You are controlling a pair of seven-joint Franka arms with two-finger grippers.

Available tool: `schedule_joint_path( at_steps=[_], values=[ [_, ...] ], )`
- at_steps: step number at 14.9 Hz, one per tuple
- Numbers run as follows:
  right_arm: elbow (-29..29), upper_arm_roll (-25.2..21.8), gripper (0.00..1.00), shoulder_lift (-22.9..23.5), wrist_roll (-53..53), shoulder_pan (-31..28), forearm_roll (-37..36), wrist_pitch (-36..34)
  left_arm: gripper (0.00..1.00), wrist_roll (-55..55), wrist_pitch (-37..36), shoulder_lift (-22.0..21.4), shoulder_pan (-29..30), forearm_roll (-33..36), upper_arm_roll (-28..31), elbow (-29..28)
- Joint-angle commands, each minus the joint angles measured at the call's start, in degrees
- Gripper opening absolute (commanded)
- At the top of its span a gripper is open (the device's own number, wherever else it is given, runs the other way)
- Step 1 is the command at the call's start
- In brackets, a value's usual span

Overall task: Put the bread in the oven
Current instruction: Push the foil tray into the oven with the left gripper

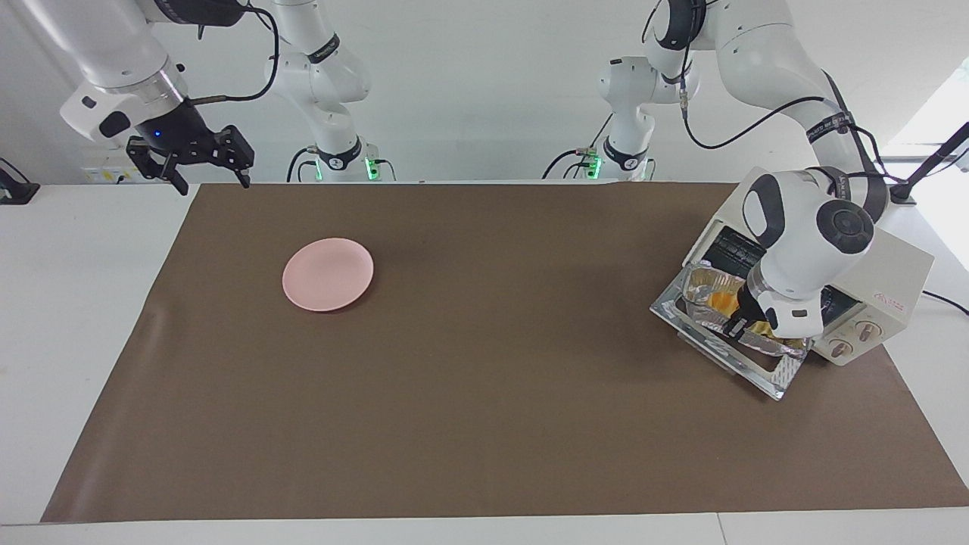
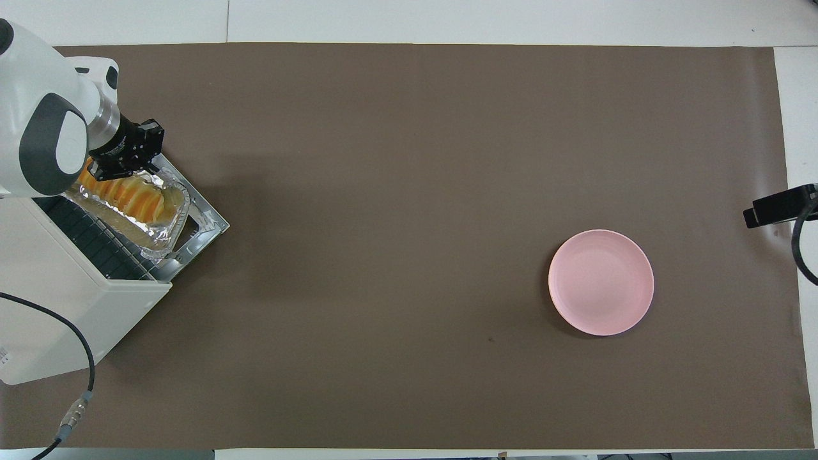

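1. Two arms share my table: only the left one is working, at the toaster oven (image 1: 870,257) at its own end; the right one waits.
2. Its glass drop-down door (image 2: 208,220) lies open on the brown mat (image 1: 469,409), wire rack (image 2: 96,239) showing inside.
3. Well apart, toward the right arm's end, sits the round pink plate (image 1: 328,274), which I judge irrelevant.
4. Over the open door sits the crinkled foil tray (image 2: 167,229), its inner end already at the oven mouth.
5. My left gripper (image 2: 121,167) is clamped shut on the tray's rim, at the middle of the long side facing away from the oven.
6. My right gripper (image 1: 198,163) hangs with fingers spread wide, holding nothing, over the table edge by its base.
7. Inside the tray lies the bread (image 2: 131,197), so I judge the carry done and the task mostly finished; pushing fully onto the rack, releasing, and perhaps closing the door remain.
8. Its long axis runs along the tray and roughly along the oven's front, so it will enter broadside.
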Motion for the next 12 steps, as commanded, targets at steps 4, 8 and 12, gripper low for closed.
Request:
schedule_joint_path(
  at_steps=[4, 8, 12],
  values=[
    [-0.4, 0.1, 1.00, -0.3, -0.6, 0.0, -0.8, -0.5, 0.00, 2.8, -0.6, -0.3, 1.4, 2.7, -0.1, 2.2],
    [-0.4, 0.1, 1.00, -0.3, -0.6, -0.1, -0.8, -0.5, 0.00, 2.7, -5.7, 1.7, 1.0, 2.3, -0.1, 6.9],
    [-0.4, 0.1, 1.00, -0.3, -0.6, -0.1, -0.8, -0.5, 0.00, 4.9, -6.2, 0.9, 2.1, 3.1, 0.0, 4.6]
  ],
)
